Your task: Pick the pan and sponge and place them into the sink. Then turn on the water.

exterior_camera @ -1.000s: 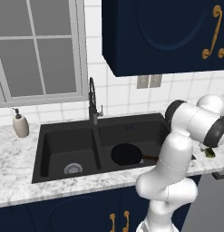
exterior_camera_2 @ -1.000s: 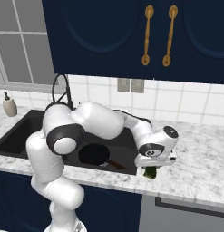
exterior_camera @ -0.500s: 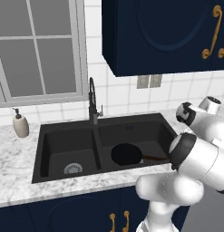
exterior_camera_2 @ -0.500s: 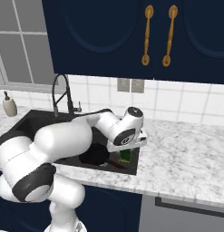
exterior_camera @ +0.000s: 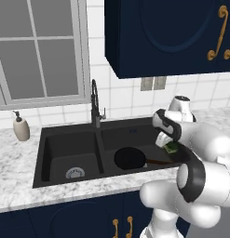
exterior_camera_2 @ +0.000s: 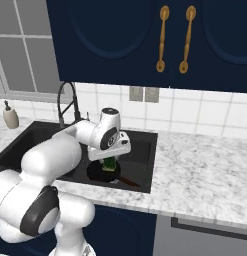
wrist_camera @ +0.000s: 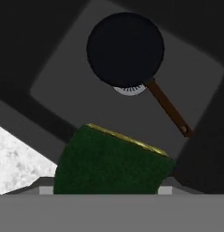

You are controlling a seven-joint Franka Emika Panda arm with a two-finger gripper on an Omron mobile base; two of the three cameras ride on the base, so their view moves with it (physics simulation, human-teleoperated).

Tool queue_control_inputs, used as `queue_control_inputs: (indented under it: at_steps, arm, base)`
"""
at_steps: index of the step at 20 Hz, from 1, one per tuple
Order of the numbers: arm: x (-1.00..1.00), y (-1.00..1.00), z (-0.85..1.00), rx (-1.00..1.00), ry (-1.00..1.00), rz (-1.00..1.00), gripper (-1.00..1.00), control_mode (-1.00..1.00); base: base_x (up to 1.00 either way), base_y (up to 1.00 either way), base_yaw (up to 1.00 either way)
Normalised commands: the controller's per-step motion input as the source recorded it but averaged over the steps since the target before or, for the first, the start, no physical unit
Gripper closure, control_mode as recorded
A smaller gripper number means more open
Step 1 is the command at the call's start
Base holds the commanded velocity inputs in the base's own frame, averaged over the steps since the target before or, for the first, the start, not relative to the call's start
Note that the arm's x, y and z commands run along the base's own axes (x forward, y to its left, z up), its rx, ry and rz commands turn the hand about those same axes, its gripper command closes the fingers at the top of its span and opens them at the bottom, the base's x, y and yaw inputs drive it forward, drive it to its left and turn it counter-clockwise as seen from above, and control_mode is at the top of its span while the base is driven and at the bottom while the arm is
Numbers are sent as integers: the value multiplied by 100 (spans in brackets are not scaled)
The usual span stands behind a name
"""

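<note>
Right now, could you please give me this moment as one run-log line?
gripper: shut on sponge | position: above right basin of sink | pan: in right basin | faucet: no water running

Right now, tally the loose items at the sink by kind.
Pan: 1, in the right basin of the sink
Sponge: 1, in the end effector above the right basin
Soap dispenser: 1, on the counter
Total: 3

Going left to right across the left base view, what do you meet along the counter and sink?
soap dispenser → left drain → faucet → pan → sponge in the gripper, over the right basin of the sink.
</note>
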Motion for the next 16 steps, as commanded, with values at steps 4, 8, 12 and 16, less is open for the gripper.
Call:
queue_control_inputs:
  at_steps: [4, 8, 12, 16]
  arm:
    - [24, 92, -42, -3, 0, 2, 100, -100]
    - [58, 67, -34, -1, 0, 1, 100, -100]
    - [70, 41, -46, -1, 2, 0, 100, -100]
    - [57, 1, -62, 0, 0, 0, 100, -100]
  base:
    - [0, 0, 0]
    - [0, 0, 0]
    - [0, 0, 0]
    - [0, 0, 0]
